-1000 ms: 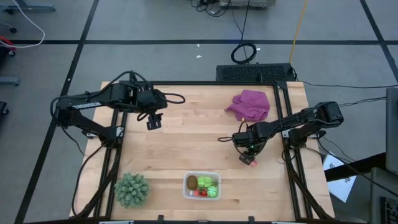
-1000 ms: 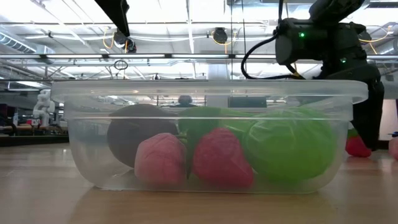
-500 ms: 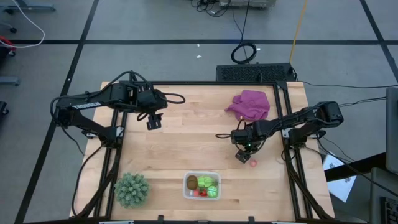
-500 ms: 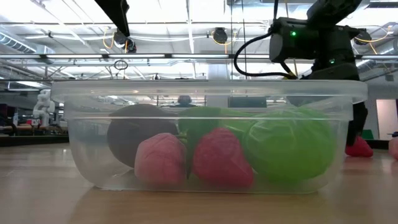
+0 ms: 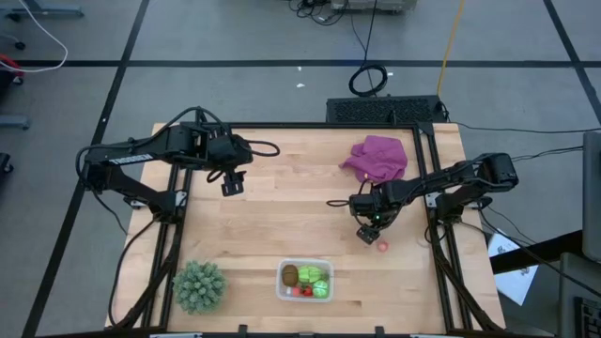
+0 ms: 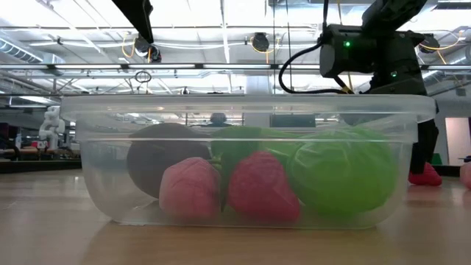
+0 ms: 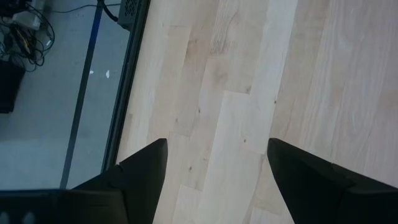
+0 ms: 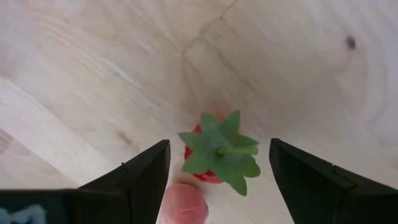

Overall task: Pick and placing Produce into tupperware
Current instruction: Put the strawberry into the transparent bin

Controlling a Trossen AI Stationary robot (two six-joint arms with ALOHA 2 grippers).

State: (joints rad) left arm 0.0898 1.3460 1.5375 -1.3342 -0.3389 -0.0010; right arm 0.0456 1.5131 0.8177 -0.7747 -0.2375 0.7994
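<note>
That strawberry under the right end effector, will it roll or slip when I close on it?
The strawberry looks small and rounded, so it may roll if nudged off-center. Its surface looks like smooth plastic, possibly slippery. Its green leafy cap looks thin and may bend. The right end effector stands open over it, a pink piece lying close beside.

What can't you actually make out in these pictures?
- Tupperware contents, high view: too small to count the pieces.
- Strawberry, low view: only the red lower part shows below the gripper.
- Pink piece, right wrist view: cut off by the picture's edge.
- Right gripper, low view: fingertips hidden behind the tupperware.
- Left gripper: hangs over bare table.
</note>
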